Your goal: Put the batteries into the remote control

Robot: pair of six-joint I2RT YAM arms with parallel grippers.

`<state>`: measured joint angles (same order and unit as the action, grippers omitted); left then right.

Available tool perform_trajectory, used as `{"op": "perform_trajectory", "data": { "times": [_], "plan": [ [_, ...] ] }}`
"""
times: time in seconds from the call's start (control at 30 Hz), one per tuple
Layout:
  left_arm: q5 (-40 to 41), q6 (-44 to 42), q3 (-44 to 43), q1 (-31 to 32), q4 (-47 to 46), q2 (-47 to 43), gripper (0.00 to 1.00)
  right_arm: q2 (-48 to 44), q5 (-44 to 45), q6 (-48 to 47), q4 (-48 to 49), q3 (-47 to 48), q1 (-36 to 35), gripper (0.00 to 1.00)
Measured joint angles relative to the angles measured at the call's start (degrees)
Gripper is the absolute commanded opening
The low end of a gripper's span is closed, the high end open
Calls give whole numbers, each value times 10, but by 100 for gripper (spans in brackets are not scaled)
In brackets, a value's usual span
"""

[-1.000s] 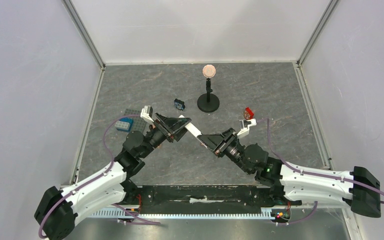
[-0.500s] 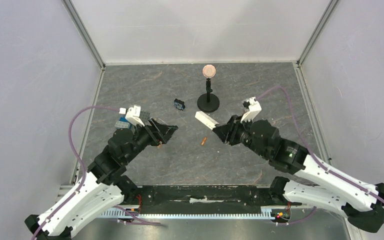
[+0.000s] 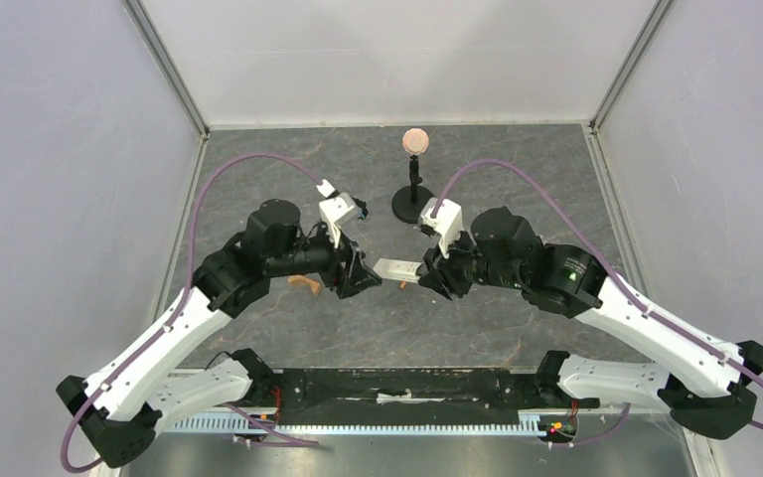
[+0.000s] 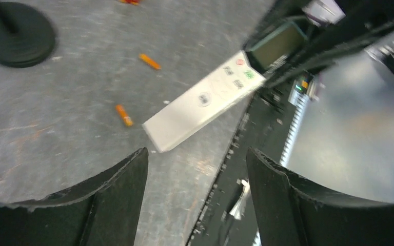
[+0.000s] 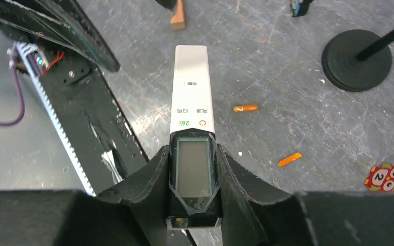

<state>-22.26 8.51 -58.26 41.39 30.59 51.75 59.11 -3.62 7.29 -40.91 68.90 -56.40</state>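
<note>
Left gripper [image 4: 195, 158] gapes empty, just short of the remote [image 5: 191, 87] held over mid-bench. Batteries [image 5: 245, 108] lie loose nearby. Right gripper [image 5: 194, 154] clamps the screen end only, so I reckon a clumsy handover could lever it free.

- Here's our marker: the black stand [image 3: 414, 206], with a round base, a thin stem and a pinkish disc on top, standing on a grey marbled tabletop [image 3: 527, 169].
- Straight behind the stand, a plain white back wall [image 3: 397, 60] rises from the table's far edge.
- Off to the stand's left there's a pale lilac left wall [image 3: 50, 159]; off to its right, a matching right wall [image 3: 725, 139].
- 2 slanted aluminium uprights mark the back corners: the left post [image 3: 166, 68] and the right post [image 3: 632, 65], 1 either side of the stand.
- Well in front of the stand, a black plate [image 3: 407, 383] runs along the near edge, with a white toothed strip [image 3: 397, 426] farther still from the stand.
- The light is soft and even all around the stand.
</note>
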Motion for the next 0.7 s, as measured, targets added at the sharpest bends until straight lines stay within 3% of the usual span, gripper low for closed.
{"op": "perform_trajectory", "data": {
  "times": [0.23,0.7],
  "plan": [
    [-171,-74,-11,0,36,63,74,5,-88,-47,-20,21,0,0],
    [-257,-75,-9,3,7,93,73,37,-185,-89,-26,29,0,0]
  ]
}}
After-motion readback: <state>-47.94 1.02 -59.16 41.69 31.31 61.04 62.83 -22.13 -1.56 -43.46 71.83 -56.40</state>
